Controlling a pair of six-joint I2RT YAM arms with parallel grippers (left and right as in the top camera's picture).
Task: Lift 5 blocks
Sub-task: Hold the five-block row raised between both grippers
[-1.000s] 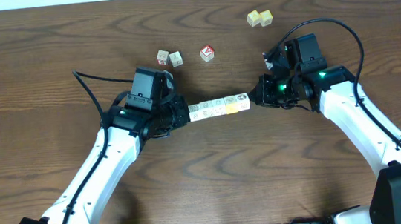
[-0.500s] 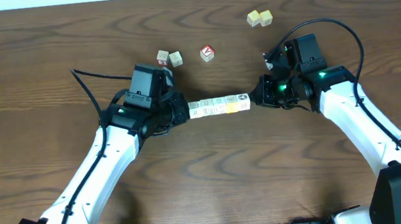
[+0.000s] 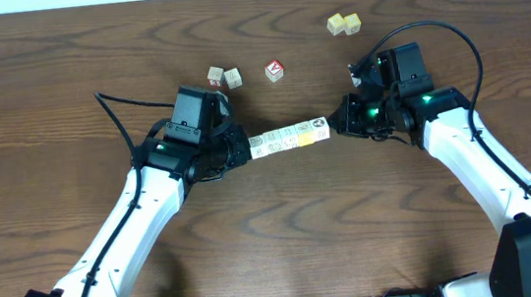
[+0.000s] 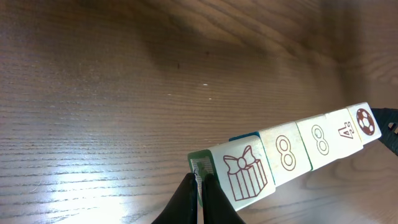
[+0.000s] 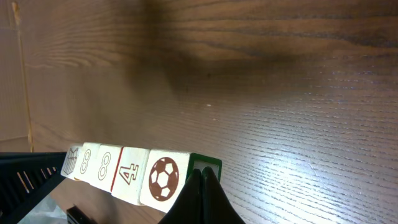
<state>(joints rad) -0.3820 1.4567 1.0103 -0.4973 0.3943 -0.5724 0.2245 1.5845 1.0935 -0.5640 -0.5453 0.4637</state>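
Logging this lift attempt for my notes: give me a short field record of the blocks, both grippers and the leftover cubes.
held row: five cream-white wooden cubes end to end, squeezed between grippers
left gripper: shut, tips on gift-print end
right gripper: shut, tips on football-print end
loose: red-topped cube, two yellow-green cubes, two pale printed cubes

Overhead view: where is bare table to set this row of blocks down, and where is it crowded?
Widest bare patch: the near table between the left arm and right arm, just below the row of blocks. Far-left corner is bare too. Crowded: the far strip, with two cream cubes, the red-topped cube and two yellow-green cubes.
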